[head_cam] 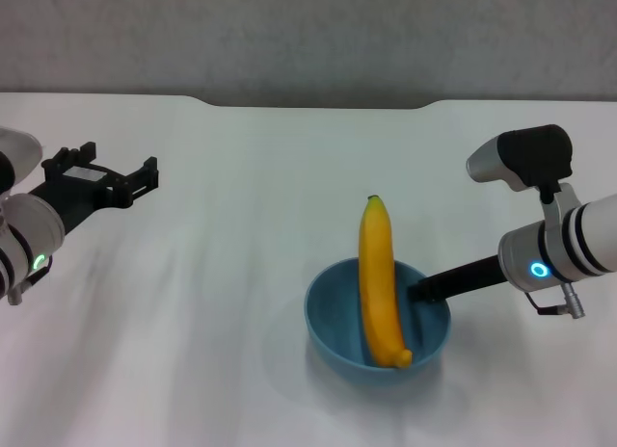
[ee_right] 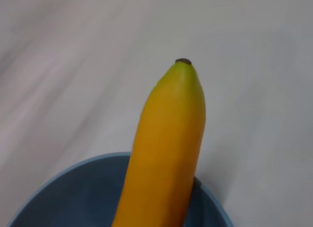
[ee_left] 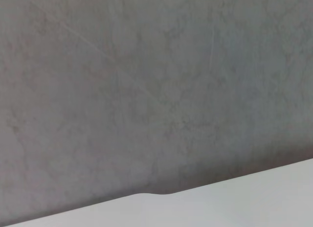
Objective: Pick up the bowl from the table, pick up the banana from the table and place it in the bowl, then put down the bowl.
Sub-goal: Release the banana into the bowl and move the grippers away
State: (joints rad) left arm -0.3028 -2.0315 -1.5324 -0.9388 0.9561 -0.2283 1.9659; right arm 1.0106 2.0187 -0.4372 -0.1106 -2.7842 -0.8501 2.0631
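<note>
Resting in the bowl is the banana, its lower end lying against the near inner wall and its upper end sticking out past the far rim over the tabletop. The right gripper is reaching in from the robot's right and is meeting the bowl at its right rim; its dark fingers seem to be pinching that rim, though the contact itself is too small to make out, so I cannot tell for certain whether they are closed. The left gripper is hanging well apart on the left, above the tabletop, with its fingers spread and holding nothing. In the right wrist view the banana is rising out of the bowl, dark tip uppermost.

Judging from this, the banana is already in place and the bowl is being set down, or is about to be. The bowl is looking glossy and stiff, probably light but slippery, so a rim pinch is the natural hold and it is needing firm pressure. The banana is looking firm and smooth, and because it is overhanging the rim, any tilt is risking it sliding or tipping out. Keeping the bowl level is mattering most.
</note>
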